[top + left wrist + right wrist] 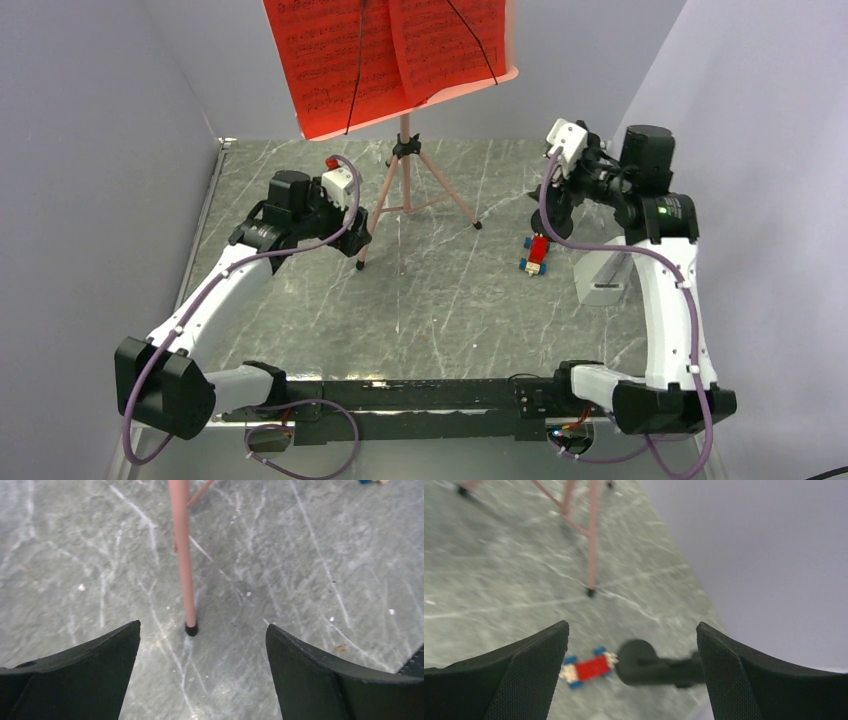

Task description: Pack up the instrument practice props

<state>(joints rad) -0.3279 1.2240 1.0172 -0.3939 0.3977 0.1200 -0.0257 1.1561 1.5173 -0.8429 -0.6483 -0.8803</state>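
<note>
Pink music stand stands far centre on the surface, red sheet music on its desk. Left and right jaws are released, empty. Centre your left jaws around the near-left leg above its foot, then close squarely.

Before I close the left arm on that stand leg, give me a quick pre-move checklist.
1. Left gripper open: ok.
2. Stand leg in line with its gap: ok, the foot sits just ahead.
3. Music stand upright on its tripod: ok.
4. Sheet-music pages off the stand: not ok, they rest on it.
5. Right gripper open and empty: ok.
6. Toy blocks clear of the stand: ok.
</note>
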